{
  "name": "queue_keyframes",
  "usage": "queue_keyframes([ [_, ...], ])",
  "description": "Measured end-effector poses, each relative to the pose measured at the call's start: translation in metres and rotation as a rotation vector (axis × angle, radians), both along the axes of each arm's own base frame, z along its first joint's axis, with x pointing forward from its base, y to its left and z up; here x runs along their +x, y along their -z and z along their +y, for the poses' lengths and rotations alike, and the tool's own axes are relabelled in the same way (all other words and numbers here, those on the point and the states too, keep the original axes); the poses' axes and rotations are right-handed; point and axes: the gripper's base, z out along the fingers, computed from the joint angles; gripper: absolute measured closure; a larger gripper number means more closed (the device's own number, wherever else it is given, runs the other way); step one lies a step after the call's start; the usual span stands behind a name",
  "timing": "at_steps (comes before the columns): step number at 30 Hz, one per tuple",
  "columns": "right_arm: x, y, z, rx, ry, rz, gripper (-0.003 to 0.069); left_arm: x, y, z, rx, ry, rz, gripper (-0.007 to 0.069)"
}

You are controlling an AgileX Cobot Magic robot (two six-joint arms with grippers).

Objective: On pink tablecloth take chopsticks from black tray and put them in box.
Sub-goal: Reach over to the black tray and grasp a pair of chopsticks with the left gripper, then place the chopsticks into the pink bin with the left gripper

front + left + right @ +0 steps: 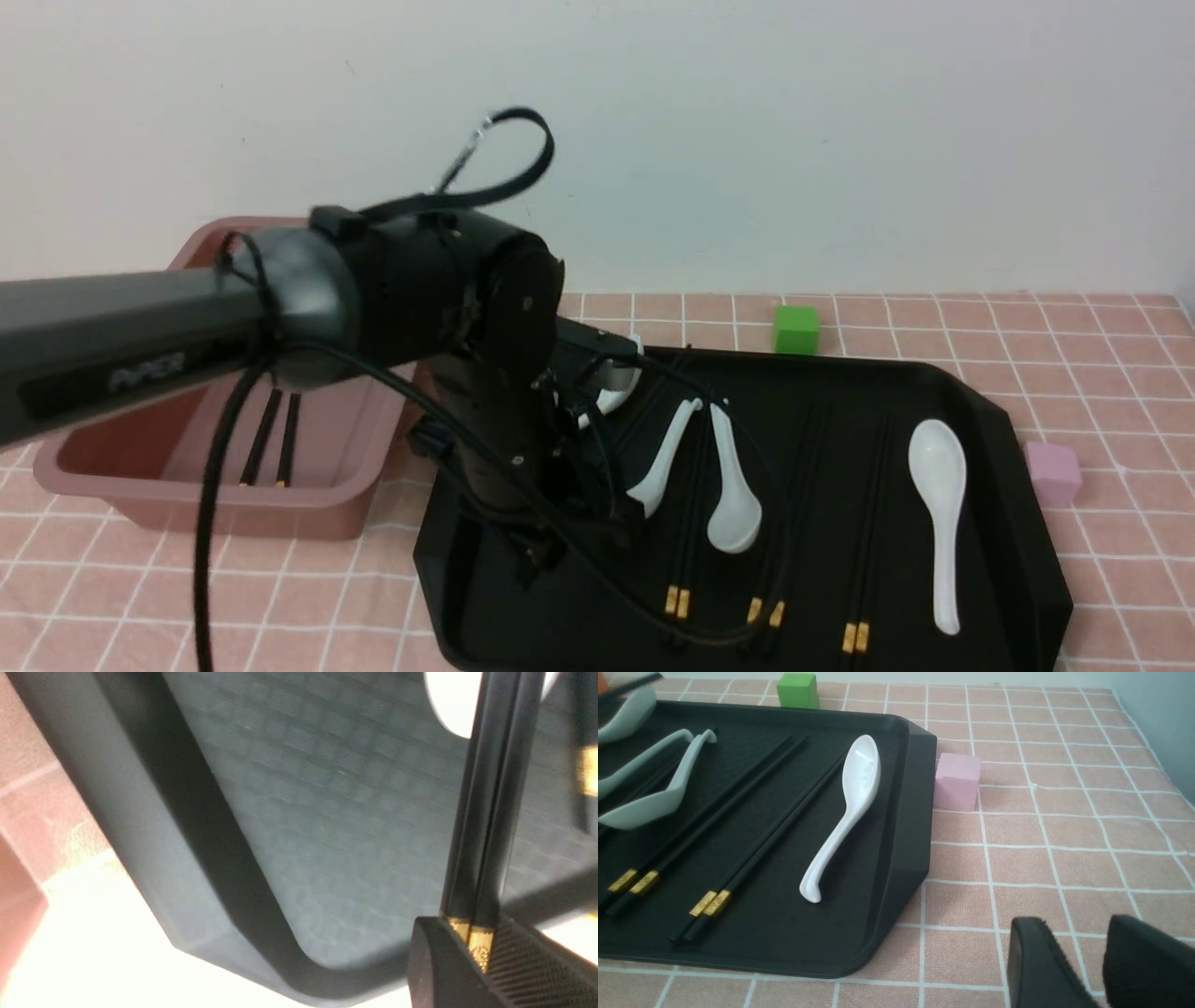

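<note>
My left gripper (476,947) is shut on a pair of black chopsticks (490,812) at their gold bands, low over the left part of the black tray (327,812). In the front view the left wrist (495,373) hides most of that grip. Three more chopstick pairs (686,523) (794,504) (873,523) lie on the tray (980,411). The mauve box (215,509) stands left of the tray with one pair (271,439) inside. My right gripper (1076,926) is open and empty over the pink tablecloth (1041,858), right of the tray (915,812).
White spoons (938,504) (733,495) (663,457) lie among the chopsticks, with another (616,392) at the tray's back left. A green cube (796,329) sits behind the tray. A pink cube (1053,471) sits right of it. The wall is close behind.
</note>
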Motion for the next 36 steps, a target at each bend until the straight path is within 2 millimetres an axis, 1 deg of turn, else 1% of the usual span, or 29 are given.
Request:
queue_keyframes([
  [1,0.000,0.000,0.000,0.000,0.000,0.000,0.0419,-0.001,-0.002,0.000,-0.001,0.001,0.000,0.0498],
  [4,0.000,0.000,0.000,0.000,0.000,0.000,0.0419,-0.016,-0.031,0.004,-0.030,0.035,-0.026,0.0498],
  [5,0.000,0.000,0.000,0.000,0.000,0.000,0.0419,-0.019,-0.037,0.005,-0.037,0.041,-0.038,0.0498],
  [7,0.000,0.000,0.000,0.000,0.000,0.000,0.0419,-0.032,-0.061,0.009,-0.059,0.064,-0.067,0.0498],
  [9,0.000,0.000,0.000,0.000,0.000,0.000,0.0419,-0.037,-0.072,0.013,-0.073,0.066,-0.090,0.0498],
  [11,0.000,0.000,0.000,0.000,0.000,0.000,0.0419,-0.036,-0.079,0.021,-0.073,0.050,-0.111,0.0498],
  [12,0.000,0.000,0.000,0.000,0.000,0.000,0.0419,-0.036,-0.079,0.022,-0.070,0.048,-0.111,0.0498],
  [15,0.000,0.000,0.000,0.000,0.000,0.000,0.0419,-0.022,-0.078,0.042,-0.054,-0.018,-0.115,0.0498],
  [19,0.000,0.000,0.000,0.000,0.000,0.000,0.0419,-0.001,-0.071,0.071,-0.028,-0.128,-0.105,0.0498],
  [20,0.000,0.000,0.000,0.000,0.000,0.000,0.0419,0.002,-0.070,0.075,-0.023,-0.141,-0.105,0.0498],
  [21,0.000,0.000,0.000,0.000,0.000,0.000,0.0419,0.008,-0.068,0.085,-0.017,-0.173,-0.106,0.0498],
  [22,0.000,0.000,0.000,0.000,0.000,0.000,0.0419,0.009,-0.067,0.086,-0.016,-0.178,-0.108,0.0498],
  [23,0.000,0.000,0.000,0.000,0.000,0.000,0.0419,0.017,-0.064,0.099,-0.013,-0.220,-0.108,0.0498],
  [25,0.000,0.000,0.000,0.000,0.000,0.000,0.0419,0.021,-0.062,0.106,-0.010,-0.243,-0.107,0.0498],
  [26,0.000,0.000,0.000,0.000,0.000,0.000,0.0419,0.027,-0.059,0.116,-0.008,-0.276,-0.108,0.0498],
  [28,0.000,0.000,0.000,0.000,0.000,0.000,0.0419,0.034,-0.055,0.128,-0.003,-0.312,-0.107,0.0498],
  [30,0.000,0.000,0.000,0.000,0.000,0.000,0.0419,0.043,-0.045,0.144,0.008,-0.362,-0.093,0.0498],
  [32,0.000,0.000,0.000,0.000,0.000,0.000,0.0419,0.050,-0.035,0.153,0.020,-0.391,-0.069,0.0498],
  [34,0.000,0.000,0.000,0.000,0.000,0.000,0.0419,0.055,-0.024,0.159,0.040,-0.404,-0.045,0.0498],
  [35,0.000,0.000,0.000,0.000,0.000,0.000,0.0419,0.055,-0.022,0.159,0.041,-0.404,-0.044,0.0498],
  [36,0.000,0.000,0.000,0.000,0.000,0.000,0.0419,0.058,-0.015,0.160,0.048,-0.408,-0.026,0.0498],
])
